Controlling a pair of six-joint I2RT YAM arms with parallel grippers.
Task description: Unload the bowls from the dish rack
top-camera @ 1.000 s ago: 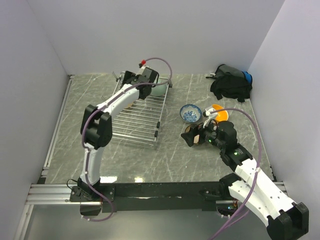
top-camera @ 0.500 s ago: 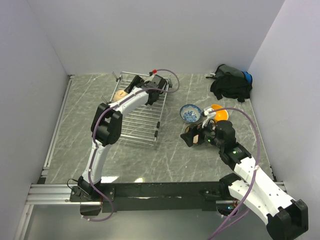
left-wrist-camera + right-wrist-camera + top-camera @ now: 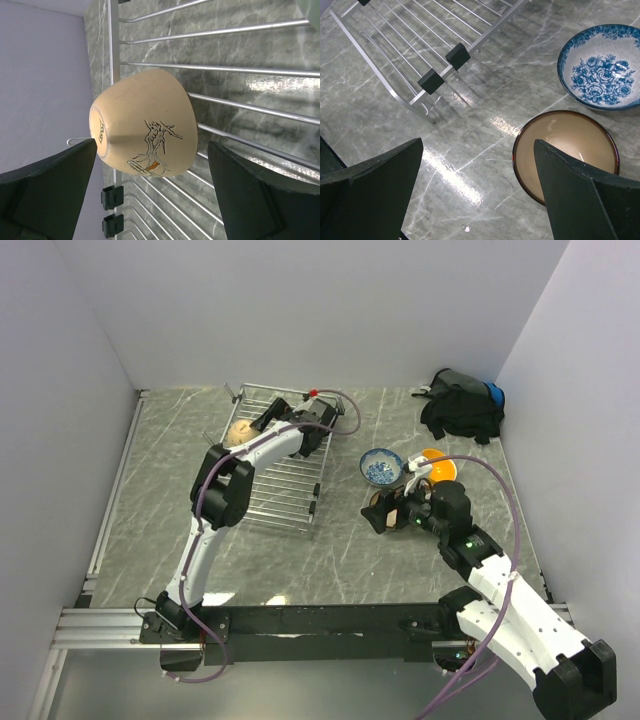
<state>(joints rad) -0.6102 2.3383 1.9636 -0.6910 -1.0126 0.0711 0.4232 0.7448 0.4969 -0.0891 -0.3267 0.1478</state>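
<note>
The silver wire dish rack (image 3: 285, 495) lies at the back left of the table. A tan bowl (image 3: 240, 429) with a drawn figure rests upside down on its wires (image 3: 240, 70), near the rack's left rim. My left gripper (image 3: 268, 420) is open low over the rack, and the tan bowl (image 3: 145, 122) sits just beyond its fingertips, untouched. A pale green edge (image 3: 315, 12) shows at one corner. My right gripper (image 3: 385, 512) is open above a dark brown bowl (image 3: 565, 150) that stands on the table. Beside that stand a white-and-blue bowl (image 3: 381, 466) and an orange bowl (image 3: 437, 467).
A black bag (image 3: 462, 405) lies at the back right against the wall. The rack's near corner with black feet (image 3: 431, 81) is to the left of the right gripper. White walls close the table on three sides.
The left wrist has come down lower over the rack and turned toward the tan bowl, which now shows. The right arm has not moved.
</note>
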